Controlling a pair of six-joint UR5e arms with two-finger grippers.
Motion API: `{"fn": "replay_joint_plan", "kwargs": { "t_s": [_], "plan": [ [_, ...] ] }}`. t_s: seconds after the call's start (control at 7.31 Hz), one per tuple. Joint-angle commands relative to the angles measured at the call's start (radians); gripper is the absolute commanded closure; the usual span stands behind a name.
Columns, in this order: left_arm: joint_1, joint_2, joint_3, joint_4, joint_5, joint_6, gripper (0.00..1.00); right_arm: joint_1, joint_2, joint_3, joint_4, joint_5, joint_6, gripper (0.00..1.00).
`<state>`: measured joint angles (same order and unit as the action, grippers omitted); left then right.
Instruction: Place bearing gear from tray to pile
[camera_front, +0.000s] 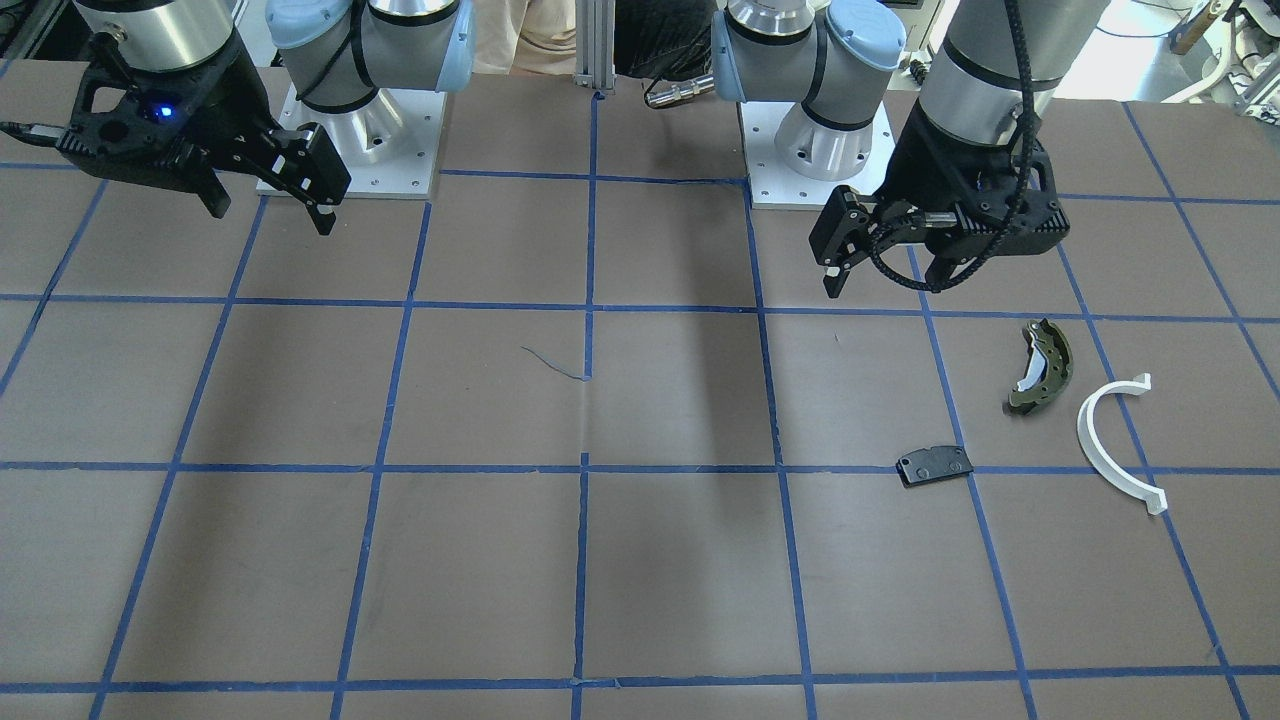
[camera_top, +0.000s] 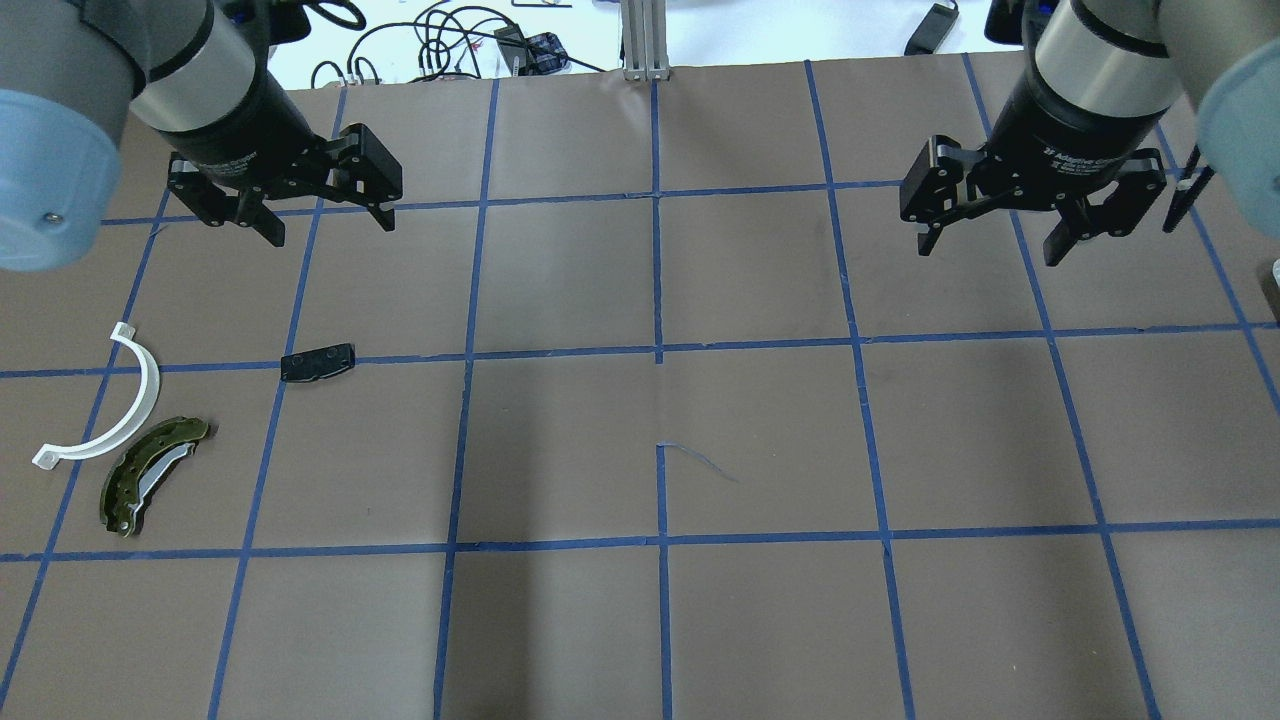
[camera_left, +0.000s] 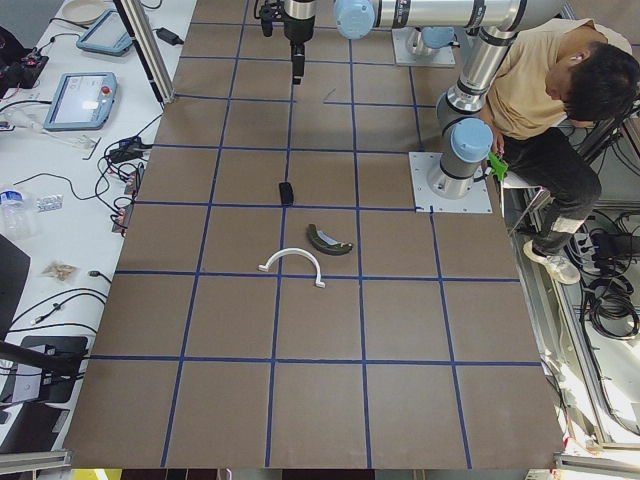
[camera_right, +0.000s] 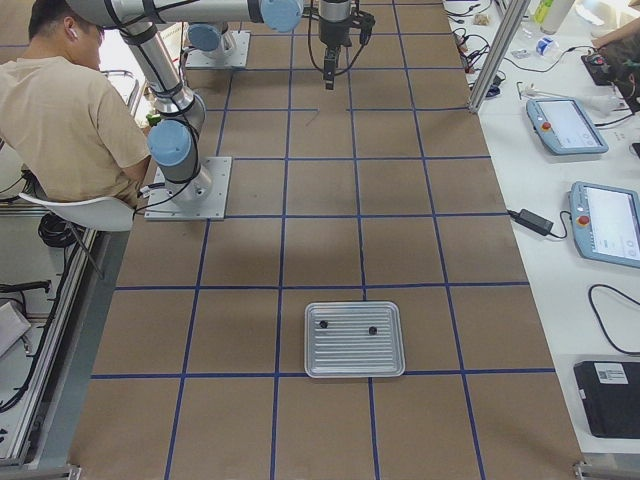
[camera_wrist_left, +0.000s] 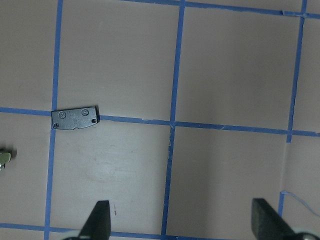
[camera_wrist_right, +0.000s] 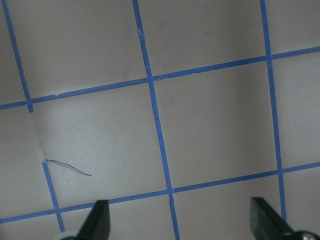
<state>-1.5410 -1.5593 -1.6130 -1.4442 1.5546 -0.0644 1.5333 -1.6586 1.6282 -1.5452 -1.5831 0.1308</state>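
The left gripper (camera_top: 328, 225) hangs above the brown paper-covered table (camera_top: 760, 440) with its jaws spread wide and nothing between them. The right gripper (camera_top: 990, 248) hangs the same way, wide and bare, well apart from it across the table's middle. Between the two run bare squares marked off by blue tape lines (camera_top: 657, 270).

The pile (camera_front: 1040, 365) lies on the left gripper's side. The small flat black pad (camera_wrist_left: 75, 118) is its nearest part, up and left of the fingers (camera_wrist_left: 97, 222) in the left wrist view, lying on a tape line. Farther out to that gripper's left lie the olive-green curved brake shoe (camera_top: 140, 478) and the white plastic half-ring (camera_top: 153, 390). They sit just beside each other with a gap showing, both well apart from the pad. In the left side view, rows of bare squares lie between them and the table's left end.

The ribbed silver metal tray (camera_right: 350, 352) shows only in the right side view, well apart from the right gripper and close to the table's right end. Two small dark round parts (camera_right: 323, 324) lie on it, apart from each other. They are too small to tell which is the bearing gear.
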Motion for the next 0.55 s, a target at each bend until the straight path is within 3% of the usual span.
{"fn": "replay_joint_plan", "kwargs": {
  "t_s": [0.0, 0.41],
  "plan": [
    [-0.001, -0.001, 0.001, 0.002, -0.001, 0.000, 0.00, -0.001, -0.003, 0.001, 0.000, 0.000, -0.010, 0.00],
    [-0.001, -0.001, 0.001, 0.002, -0.001, 0.000, 0.00, -0.004, 0.000, 0.001, 0.000, 0.002, -0.011, 0.00]
  ]
}}
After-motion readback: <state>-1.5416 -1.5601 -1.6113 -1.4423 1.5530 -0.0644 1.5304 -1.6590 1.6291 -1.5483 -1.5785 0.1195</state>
